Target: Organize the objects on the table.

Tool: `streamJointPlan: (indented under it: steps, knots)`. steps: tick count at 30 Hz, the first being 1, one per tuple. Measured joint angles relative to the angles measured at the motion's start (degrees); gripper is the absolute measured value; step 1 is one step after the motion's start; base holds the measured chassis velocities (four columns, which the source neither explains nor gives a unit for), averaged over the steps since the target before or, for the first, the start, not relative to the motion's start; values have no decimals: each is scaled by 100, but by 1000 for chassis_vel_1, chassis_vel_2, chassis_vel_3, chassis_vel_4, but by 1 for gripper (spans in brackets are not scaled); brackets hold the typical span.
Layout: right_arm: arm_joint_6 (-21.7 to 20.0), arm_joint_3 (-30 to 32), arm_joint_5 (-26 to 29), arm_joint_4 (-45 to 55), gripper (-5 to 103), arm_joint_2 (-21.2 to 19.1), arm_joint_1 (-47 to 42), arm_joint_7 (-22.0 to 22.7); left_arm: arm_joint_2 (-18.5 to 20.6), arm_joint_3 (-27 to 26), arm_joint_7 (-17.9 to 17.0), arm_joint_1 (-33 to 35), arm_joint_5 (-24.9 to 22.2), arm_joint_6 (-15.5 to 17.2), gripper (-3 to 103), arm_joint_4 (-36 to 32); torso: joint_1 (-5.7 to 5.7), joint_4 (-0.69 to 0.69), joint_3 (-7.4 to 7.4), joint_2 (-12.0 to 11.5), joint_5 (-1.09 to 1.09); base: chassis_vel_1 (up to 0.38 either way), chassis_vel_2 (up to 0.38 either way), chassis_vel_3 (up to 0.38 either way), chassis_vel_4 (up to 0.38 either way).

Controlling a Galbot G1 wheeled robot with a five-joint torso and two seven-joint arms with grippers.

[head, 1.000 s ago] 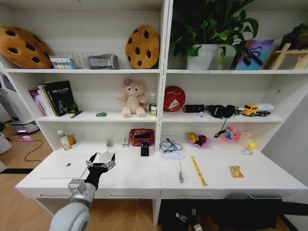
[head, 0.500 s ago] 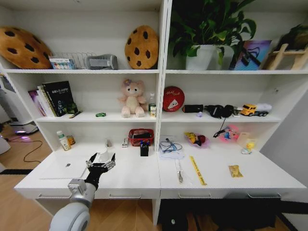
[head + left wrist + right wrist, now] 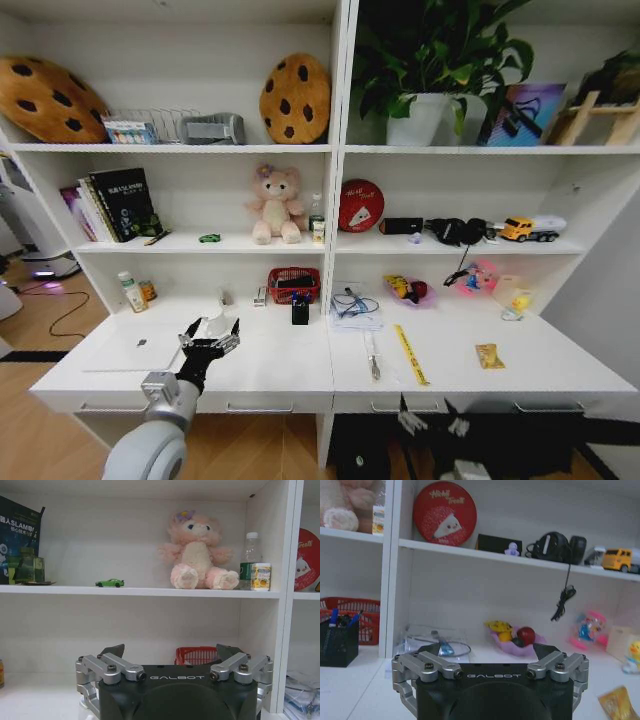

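Left gripper [image 3: 170, 652] black-bodied, white GALBOT lettering, silver screw-studded linkages, dark fingertips, pale grey rounded arm, right gripper [image 3: 489, 650] identical

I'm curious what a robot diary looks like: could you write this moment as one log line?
left end effector: open, over desk beside laptop | right end effector: open, below desk edge | green toy car: on shelf

Bright even indoor light, soft shadows, wide-angle edge distortion
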Motion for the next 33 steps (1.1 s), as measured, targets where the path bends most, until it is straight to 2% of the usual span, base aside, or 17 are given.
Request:
streamJointPlan:
  steps: [1, 2, 6, 7, 8, 10, 20, 27, 30, 33]
  knots:
    - [0, 0, 0, 0, 100, 0, 0, 0, 0, 0, 0, 0, 0, 0, 100, 0, 0, 0, 0, 0, 0, 0, 0, 0, 0]
    - [-238, 384, 55, -92, 100, -112, 359, -596, 0, 0, 0, 0, 0, 0, 100, 0, 1, -1, 1, -1, 3, 0, 0, 0, 0]
    - [-407, 1175, 279, -313, 100, -246, 642, -1738, 0, 0, 2, 0, 0, 0, 100, 0, 1, -2, 1, 0, 1, 0, 0, 0, 0]
    - [-407, 1175, 279, -313, 100, -246, 642, -1738, 0, 0, 2, 0, 0, 0, 100, 0, 1, -2, 1, 0, 1, 0, 0, 0, 0]
    - [-384, 1365, 327, -377, 100, -253, 651, -1997, 0, 0, 1, 0, 0, 0, 100, 0, 1, -3, 0, -1, 1, 0, 0, 0, 0]
    - [-276, 1545, 379, -493, 100, -193, 666, -2217, 0, 0, 1, 0, 0, -1, 100, 0, 1, -3, 0, -1, 3, 0, 0, 0, 0]
    - [-166, 1735, 629, -582, 100, -152, 480, -2237, 0, -1, 0, 0, 0, -1, 100, 0, 0, -3, 0, 0, 0, -53, -67, 60, 64]
    - [-148, 1732, 638, -535, 100, -141, 469, -2181, 0, 0, 3, 0, 0, -1, 100, 0, 1, -2, 0, -1, 3, -203, -179, 193, 196]
    - [-141, 1717, 636, -516, 100, -135, 454, -2160, 0, 0, 0, 0, 0, -1, 100, 0, -1, -2, -1, 0, -3, -252, -256, 260, 272]
    - [-100, 1664, 612, -506, 100, -107, 435, -2127, 0, -1, 1, 0, 0, -1, 100, 0, 0, -3, 0, 0, 7, -274, -277, 281, 264]
